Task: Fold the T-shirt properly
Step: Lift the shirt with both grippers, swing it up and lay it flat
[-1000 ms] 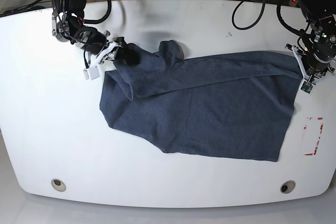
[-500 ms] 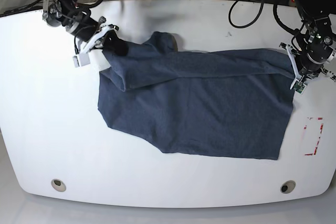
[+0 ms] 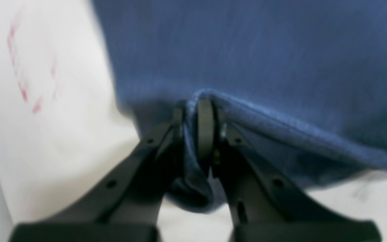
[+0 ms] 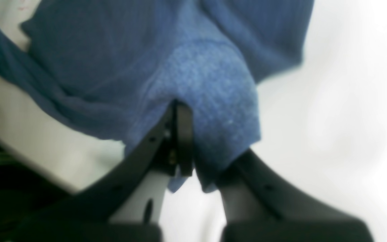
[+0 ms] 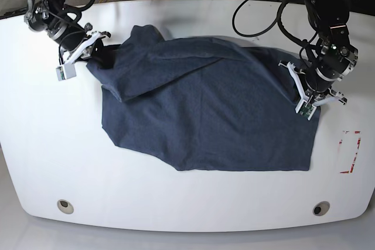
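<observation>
the t-shirt [image 5: 205, 109] is spread over the middle of the white table [image 5: 176, 203], mostly flat, with its upper left part bunched and lifted into a loose fold. no lettering is seen, so the printed side is judged to face down.

the left gripper [image 3: 195, 134] is closed on the cloth, with a hemmed edge pinched between narrow jaws at the shirt's right side in the base view. the right gripper [image 4: 188, 148] is likewise clamped on a wad of fabric at the far left corner, near the table's back edge. red marks [image 5: 350, 151] are seen on the table just beside the shirt's right edge.

the step in hand is judged to be a two-handed drag or stretch to lay the shirt out before folding. it would be done well if both grips were held firm and moved together at an even height, so that the cloth is kept taut without being twisted. the bunched sleeve area should be pulled outward until it lies flat. a slipped hem or uneven pull could leave creases.
</observation>
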